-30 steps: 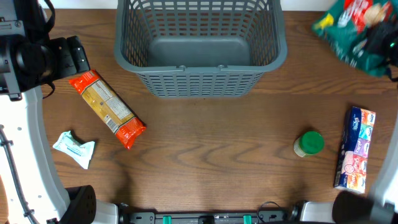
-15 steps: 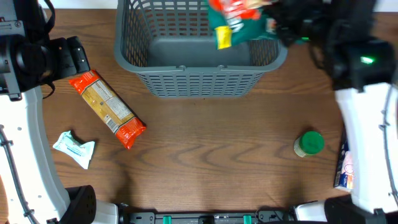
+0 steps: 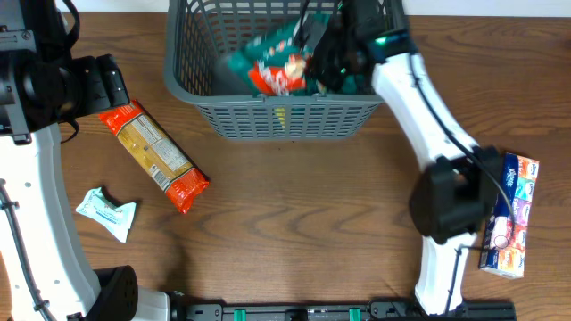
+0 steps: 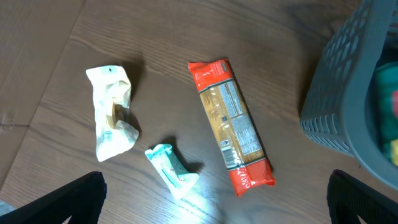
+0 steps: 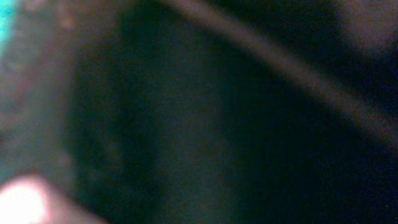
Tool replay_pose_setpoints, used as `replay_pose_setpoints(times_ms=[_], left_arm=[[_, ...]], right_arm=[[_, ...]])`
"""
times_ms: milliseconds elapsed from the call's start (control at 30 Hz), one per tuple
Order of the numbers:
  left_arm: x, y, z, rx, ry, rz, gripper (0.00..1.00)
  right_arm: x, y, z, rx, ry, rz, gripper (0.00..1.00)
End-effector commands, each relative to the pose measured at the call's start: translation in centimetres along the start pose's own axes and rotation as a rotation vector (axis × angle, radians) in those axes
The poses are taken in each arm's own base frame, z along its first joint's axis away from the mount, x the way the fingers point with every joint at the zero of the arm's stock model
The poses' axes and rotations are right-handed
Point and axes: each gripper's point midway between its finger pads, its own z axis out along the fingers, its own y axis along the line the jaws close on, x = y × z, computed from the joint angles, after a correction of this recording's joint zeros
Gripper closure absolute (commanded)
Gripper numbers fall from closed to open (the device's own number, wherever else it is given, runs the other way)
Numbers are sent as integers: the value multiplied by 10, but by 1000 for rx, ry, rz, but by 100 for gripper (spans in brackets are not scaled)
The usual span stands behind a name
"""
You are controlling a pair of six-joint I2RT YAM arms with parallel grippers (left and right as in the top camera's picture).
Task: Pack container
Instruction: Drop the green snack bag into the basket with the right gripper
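Two arms are at work. Near on the left, the left gripper (image 4: 210, 200) hangs with its jaws wide apart. Farther off, the right gripper (image 3: 326, 53) reaches into the large dark grey slotted plastic basket (image 3: 285, 118), with a green-and-red snack bag (image 3: 272, 68) in its jaws. I'd release the bag low over the base. The basket walls surround those jaws, but whether they are clamped or apart I cannot tell.

In right gripper (image 3: 328, 52): snack bag (image 3: 272, 67), held over the floor of the basket (image 3: 285, 120).
Around right gripper: basket walls on every side.
Ahead of left gripper (image 3: 105, 82): pasta packet (image 3: 153, 156) and wrapper (image 3: 107, 212), bare table (image 3: 312, 205) between them.
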Motion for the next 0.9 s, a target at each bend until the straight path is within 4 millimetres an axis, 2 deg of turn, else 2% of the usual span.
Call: replay_pose_setpoints(times_ms=[0,133,167,200,233,300,400,500,567,600,667,733,867], left_arm=[[4,0,3,-4,23,13,1],[4,0,3,-4,23,13,1],[4,0,3,-4,22,13,1],[4,0,3,-4,23,13,1],[4,0,3,-4,23,13,1],[4,0,3,-4,23,13,1],[4,0,3,-4,22,13,1],[4,0,3,-4,23,13,1],[4,0,3,-4,23,13,1],[4,0,3,-4,23,13,1],[4,0,3,-4,22,13,1],[4,0,3,-4,22,13,2],[2,0,3,-4,18,24,2]], right_arm=[[-23,8,-12,-23,-64,-20,99],[-18,9,-10,-34,-47,-12,98],[-18,10,-13,-33,-49,-12,88],[-23,10,-20,-28,-59,-13,67],[-27,10,-25,-23,-74,-12,57],[-40,7,-42,4,-116,-16,49],[-71,-9,-82,89,-222,0,38],[-106,-32,-141,210,-351,71,31],[-115,-51,-180,302,-401,164,29],[-113,-62,-198,356,-409,229,27],[-88,-91,-235,501,-380,451,26],[-44,-111,-263,621,-307,685,24],[37,-122,-302,717,-196,1030,1]])
